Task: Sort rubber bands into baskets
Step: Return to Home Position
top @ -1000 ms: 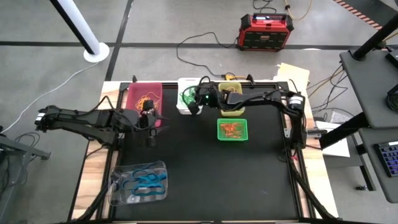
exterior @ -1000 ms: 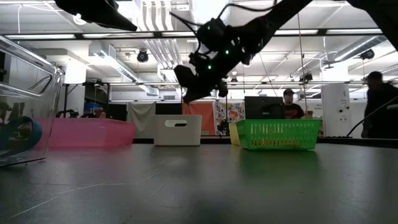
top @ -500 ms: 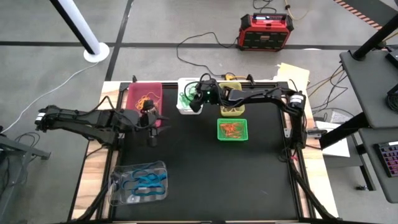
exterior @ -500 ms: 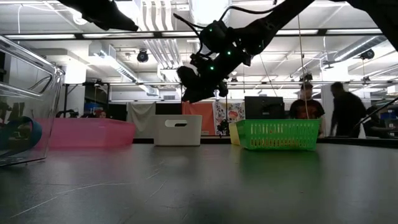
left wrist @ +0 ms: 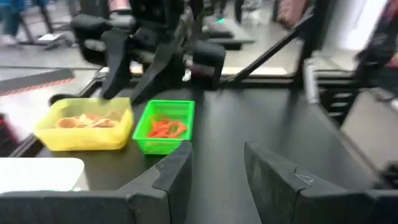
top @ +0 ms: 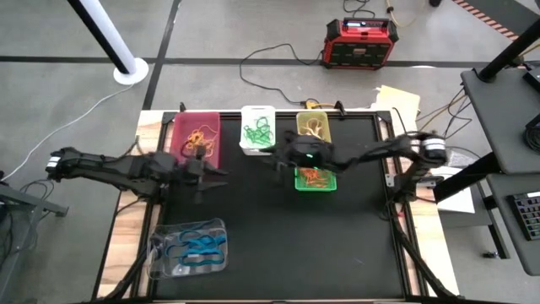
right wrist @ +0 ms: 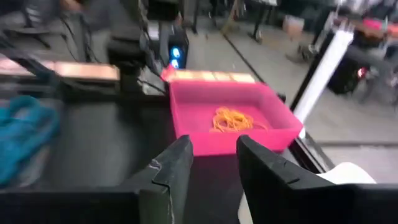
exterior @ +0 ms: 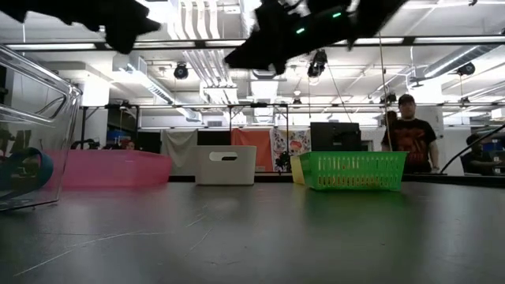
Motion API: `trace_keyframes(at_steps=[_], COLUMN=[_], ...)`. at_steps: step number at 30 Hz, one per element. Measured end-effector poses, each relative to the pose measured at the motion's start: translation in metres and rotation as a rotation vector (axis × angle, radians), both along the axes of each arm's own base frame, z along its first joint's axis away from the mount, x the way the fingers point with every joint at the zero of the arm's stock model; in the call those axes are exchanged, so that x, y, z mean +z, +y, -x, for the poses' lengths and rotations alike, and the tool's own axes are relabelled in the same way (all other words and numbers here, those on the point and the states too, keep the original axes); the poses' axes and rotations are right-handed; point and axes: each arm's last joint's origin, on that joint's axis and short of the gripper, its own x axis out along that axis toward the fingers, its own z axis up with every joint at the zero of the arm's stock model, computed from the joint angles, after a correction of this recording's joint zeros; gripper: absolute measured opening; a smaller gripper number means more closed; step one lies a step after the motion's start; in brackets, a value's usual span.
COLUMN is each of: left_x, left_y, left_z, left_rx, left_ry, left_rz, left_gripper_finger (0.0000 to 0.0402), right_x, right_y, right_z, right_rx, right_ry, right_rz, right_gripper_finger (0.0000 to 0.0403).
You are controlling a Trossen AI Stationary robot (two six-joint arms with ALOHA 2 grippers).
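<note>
Well, both grippers are empty w/ fingers apart: left gripper near the pink bin, right gripper between white bin and green bin. Rubber bands (grouped by colour) lie inside the bins.

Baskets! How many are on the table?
5. The pink basket, white basket and yellow basket stand in a row at the back; the green mesh basket sits just before the yellow one; the clear basket is at the near left.
</note>
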Motion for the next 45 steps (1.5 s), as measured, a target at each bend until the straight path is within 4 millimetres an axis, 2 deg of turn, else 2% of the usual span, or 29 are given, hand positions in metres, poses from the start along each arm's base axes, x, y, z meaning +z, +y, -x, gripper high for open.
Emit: trace_keyframes(at_steps=[5, 8, 12, 17, 22, 26, 30, 32, 35, 40, 45], left_x=[0.005, 0.007, 0.009, -0.002, -0.011, -0.032, -0.064, -0.076, -0.079, -0.086, -0.093], left_y=[0.002, 0.005, 0.008, 0.010, 0.009, 0.007, 0.004, 0.004, 0.004, 0.003, 0.003], left_z=[0.036, 0.057, 0.084, 0.101, 0.093, 0.084, 0.070, 0.067, 0.065, 0.063, 0.061], left_rx=[-0.048, -0.053, -0.050, -0.044, -0.048, -0.071, -0.119, -0.115, -0.118, -0.123, -0.128], left_ry=[-0.143, -0.229, -0.379, -0.466, -0.422, -0.442, -0.501, -0.535, -0.481, -0.426, -0.347], left_rz=[0.003, -0.039, -0.082, -0.092, -0.108, -0.109, -0.107, -0.107, -0.099, -0.091, -0.089], left_gripper_finger=[0.0130, 0.0130, 0.0130, 0.0130, 0.0130, 0.0130, 0.0130, 0.0130, 0.0130, 0.0130, 0.0129], right_x=[0.008, 0.016, 0.015, 0.010, -0.004, -0.024, -0.045, -0.043, -0.042, -0.037, -0.019], right_y=[0.022, 0.025, 0.028, 0.030, 0.035, 0.038, 0.040, 0.042, 0.045, 0.045, 0.049], right_z=[0.052, 0.084, 0.124, 0.168, 0.203, 0.230, 0.251, 0.253, 0.255, 0.259, 0.279], right_rx=[0.085, 0.081, 0.083, 0.081, 0.122, 0.174, 0.232, 0.273, 0.352, 0.353, 0.458], right_ry=[-0.083, -0.173, -0.233, -0.301, -0.394, -0.526, -0.634, -0.634, -0.643, -0.697, -0.907], right_rz=[0.008, 0.008, -0.012, -0.024, -0.018, -0.013, -0.029, -0.034, 0.016, 0.066, 0.182], right_gripper_finger=[0.0104, 0.0093, 0.0079, 0.0064, 0.0055, 0.0052, 0.0052, 0.0052, 0.0052, 0.0052, 0.0048])
